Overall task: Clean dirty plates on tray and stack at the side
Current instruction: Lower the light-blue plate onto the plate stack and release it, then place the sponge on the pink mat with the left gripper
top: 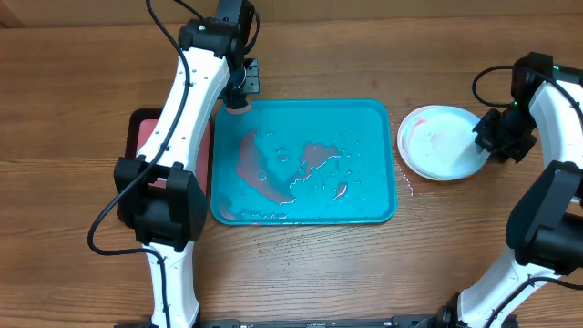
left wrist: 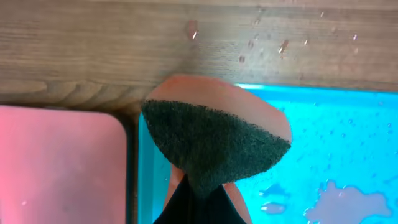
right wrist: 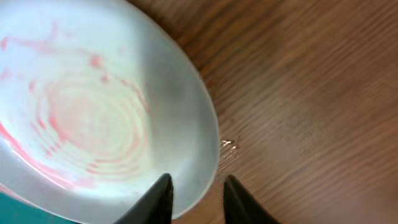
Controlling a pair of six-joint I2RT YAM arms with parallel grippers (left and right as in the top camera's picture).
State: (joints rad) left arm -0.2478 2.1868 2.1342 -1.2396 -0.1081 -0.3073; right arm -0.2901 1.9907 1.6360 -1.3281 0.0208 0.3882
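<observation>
Tray: the turquoise tray (top: pixel 364 114) sits at the centre of the overhead view and holds puddles and droplets of water, with a pinkish smear (top: pixel 250 159) in its left half.
Plates: a white plate (top: pixel 440 141), its right side raised off the table, is just right of the tray, not touching it, its inside streaked with faint red rings. In the right wrist view a strip of teal shows under its lower-left edge; how many plates lie beneath, I cannot tell.
Red tray: a dark red tray (top: pixel 141 128) lies against the turquoise tray's left side, partly under the left arm.
Left gripper: the left gripper (left wrist: pixel 193 205) is clamped on a sponge (left wrist: pixel 214 140), green scouring face toward the camera, over the tray's upper-left corner.
Right gripper: the right gripper (right wrist: pixel 196 202) straddles the white plate's right rim, one finger (right wrist: pixel 158 199) over the plate and the other over the table. The jaws stand apart; whether they pinch the rim, I cannot tell.
Surface: a brown wood-grain table (top: pixel 364 273), with water droplets (top: pixel 407 187) near the plate's lower left.
</observation>
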